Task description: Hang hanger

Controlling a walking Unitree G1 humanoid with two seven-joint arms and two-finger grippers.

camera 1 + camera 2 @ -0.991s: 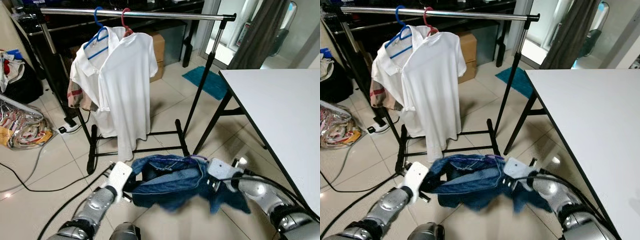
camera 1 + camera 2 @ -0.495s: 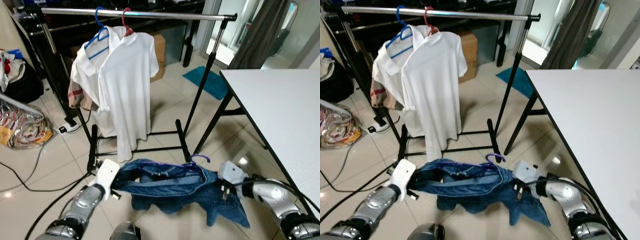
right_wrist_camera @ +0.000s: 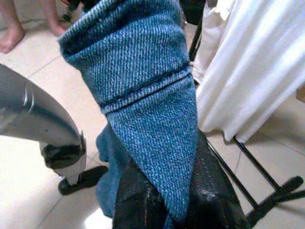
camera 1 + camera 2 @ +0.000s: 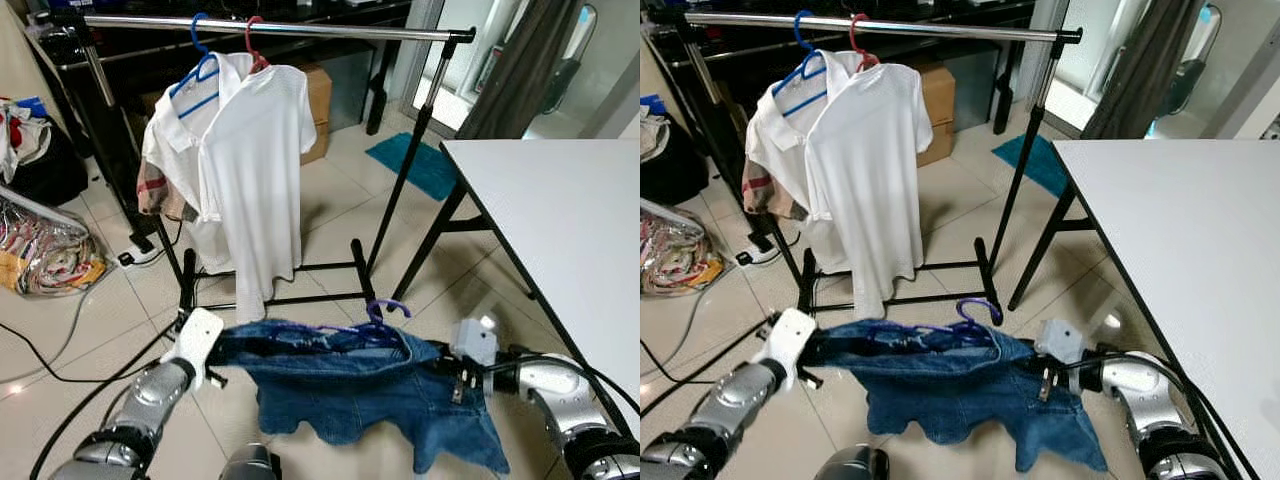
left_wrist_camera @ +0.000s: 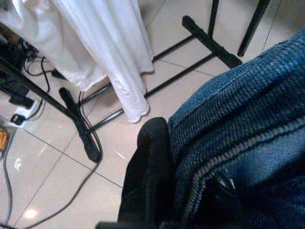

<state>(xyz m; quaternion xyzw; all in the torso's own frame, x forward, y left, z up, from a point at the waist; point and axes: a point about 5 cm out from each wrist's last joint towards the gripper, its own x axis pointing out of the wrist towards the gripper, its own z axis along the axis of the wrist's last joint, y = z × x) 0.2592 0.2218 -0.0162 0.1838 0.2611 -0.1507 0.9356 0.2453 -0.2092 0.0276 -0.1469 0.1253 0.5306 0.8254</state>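
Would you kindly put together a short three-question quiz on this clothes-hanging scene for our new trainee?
1. True or false: the denim garment is stretched between the left gripper and the right gripper.
2. What colour is the hanger carrying the denim? A) red B) purple C) green
3. Fill in: on the rail hang two ____ shirts.

Key: 1 true; 2 B; 3 white.
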